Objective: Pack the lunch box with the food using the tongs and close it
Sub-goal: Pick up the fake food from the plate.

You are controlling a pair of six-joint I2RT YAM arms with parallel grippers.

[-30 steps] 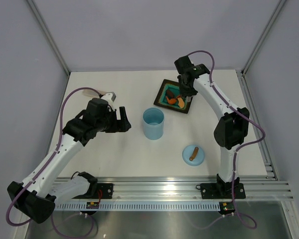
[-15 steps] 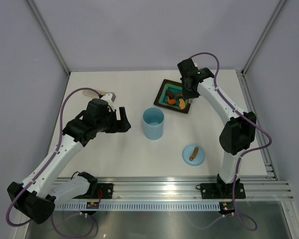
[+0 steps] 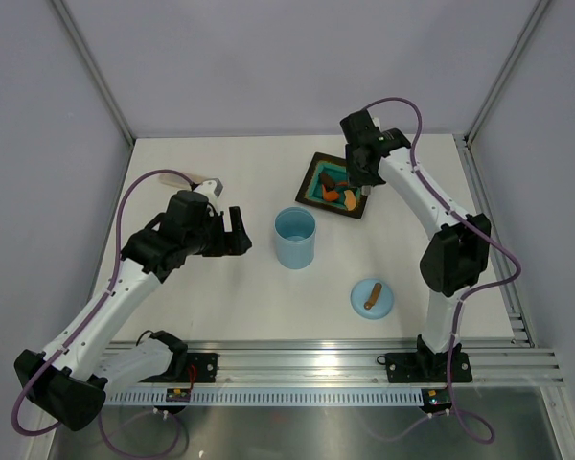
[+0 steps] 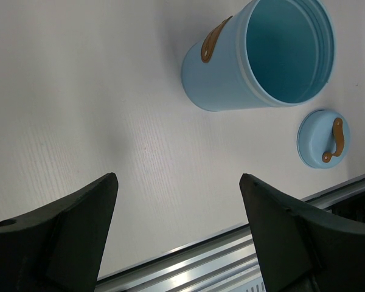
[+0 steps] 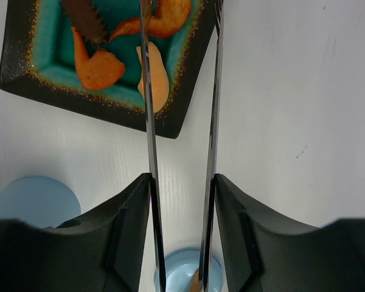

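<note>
The lunch box stands open and upright mid-table, empty inside. Its lid lies apart, nearer the rail, brown bar up. The food, orange and brown pieces, rests on a square teal plate. My right gripper is shut on the tongs. Their two arms stand spread, one over an orange piece and one at the plate's right edge, with nothing pinched between them. My left gripper hovers open and empty, left of the lunch box.
A flat, pale beige piece lies at the back left of the table. An aluminium rail runs along the near edge. Grey walls close in the back and both sides.
The right arm's elbow has swung to the right and the wrist has shifted slightly over the plate. The tongs' arms have spread wider. The left arm has not moved.
</note>
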